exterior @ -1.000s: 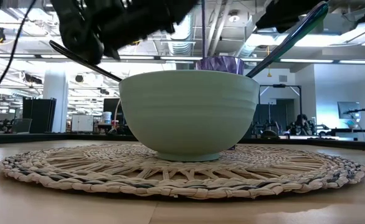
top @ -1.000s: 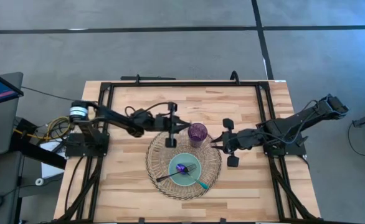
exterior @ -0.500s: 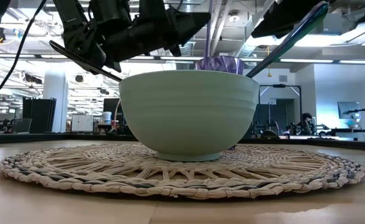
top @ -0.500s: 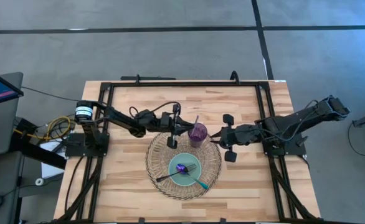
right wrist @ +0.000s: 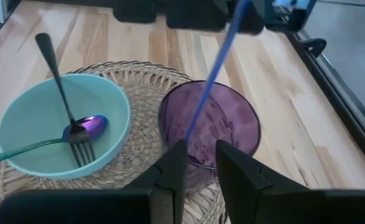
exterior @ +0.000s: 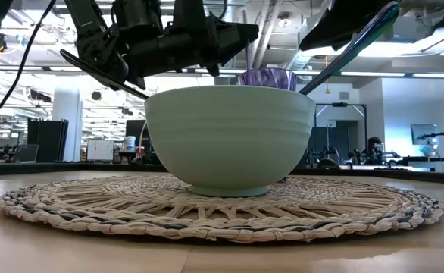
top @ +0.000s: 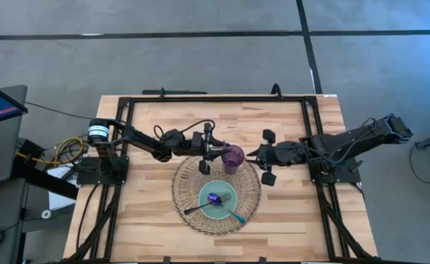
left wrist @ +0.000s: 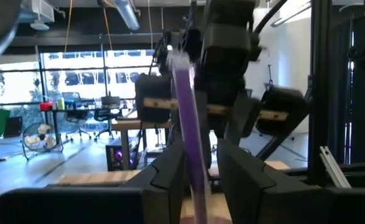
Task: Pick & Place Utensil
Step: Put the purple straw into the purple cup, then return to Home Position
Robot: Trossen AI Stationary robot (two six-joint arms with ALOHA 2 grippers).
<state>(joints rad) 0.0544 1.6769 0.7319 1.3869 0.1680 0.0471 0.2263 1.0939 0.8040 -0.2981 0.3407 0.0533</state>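
A clear purple cup (top: 233, 158) (right wrist: 210, 127) stands on the far part of a round woven mat (top: 193, 213). A thin purple-blue utensil (right wrist: 207, 87) (left wrist: 189, 124) stands in it, lower end inside. My left gripper (top: 216, 149) (left wrist: 201, 168) is at the cup's left, part open around the utensil. My right gripper (top: 252, 156) (right wrist: 201, 162) slants downward and is close to the cup's right side, fingers close together; whether it touches the cup I cannot tell. A mint bowl (top: 219, 199) (exterior: 229, 136) on the mat holds a black fork (right wrist: 58, 87) and a teal-handled spoon (right wrist: 86, 127). My left gripper has the utensil's handle (left wrist: 194, 177) loose between its two fingers, below the handle's top end (left wrist: 175, 59). The fingers come level from the table's left and lie across the handle. The utensil stands nearly upright, its lower end (right wrist: 192, 134) down in the purple cup.
Black frame rails (top: 215, 99) run along the table's far edge and both sides. The fork handle (exterior: 101, 72) and spoon handle (exterior: 351, 45) stick out over the bowl's rim. Bare wood (top: 156, 117) lies far of the mat and to its left.
My left gripper has moved toward the table's right, bringing the utensil over the purple cup and down into it. My right gripper has moved toward the far edge and a little left, toward the cup, and has turned square to it.
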